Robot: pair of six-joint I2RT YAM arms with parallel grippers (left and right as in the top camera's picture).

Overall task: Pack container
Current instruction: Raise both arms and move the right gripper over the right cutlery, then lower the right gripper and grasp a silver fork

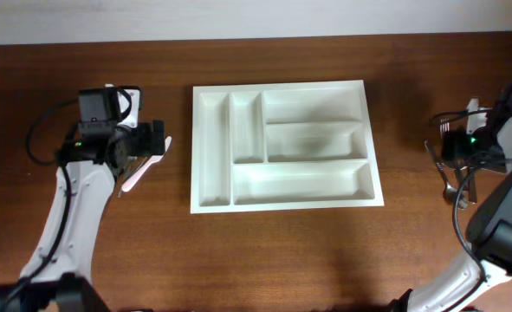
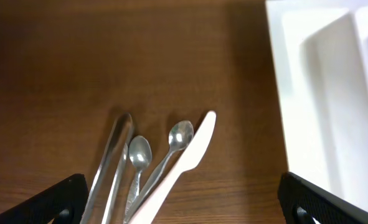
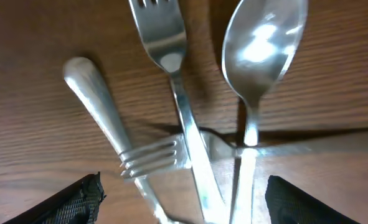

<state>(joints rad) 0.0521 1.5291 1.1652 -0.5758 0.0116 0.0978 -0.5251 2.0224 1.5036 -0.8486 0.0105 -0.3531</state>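
Left claw [image 2: 187,205] hangs wide open over the brown wooden table [image 1: 281,260], gripping nothing; below it I see metal tongs [image 2: 112,162], two small metal spoons [image 2: 139,151] [image 2: 180,135] and a white plastic knife [image 2: 193,149] lying close together; right claw [image 3: 184,199] is spread wide too, nothing between its fingers; under it a fork [image 3: 165,43] and a large spoon [image 3: 264,43] lie side by side, a second fork [image 3: 152,155] crosses them, and a rounded metal handle [image 3: 87,81] slants at the left; white cutlery tray [image 1: 299,182] sits flat mid-table between my two arms, five compartments facing up, nearer the left arm's cutlery, well apart from the right's.
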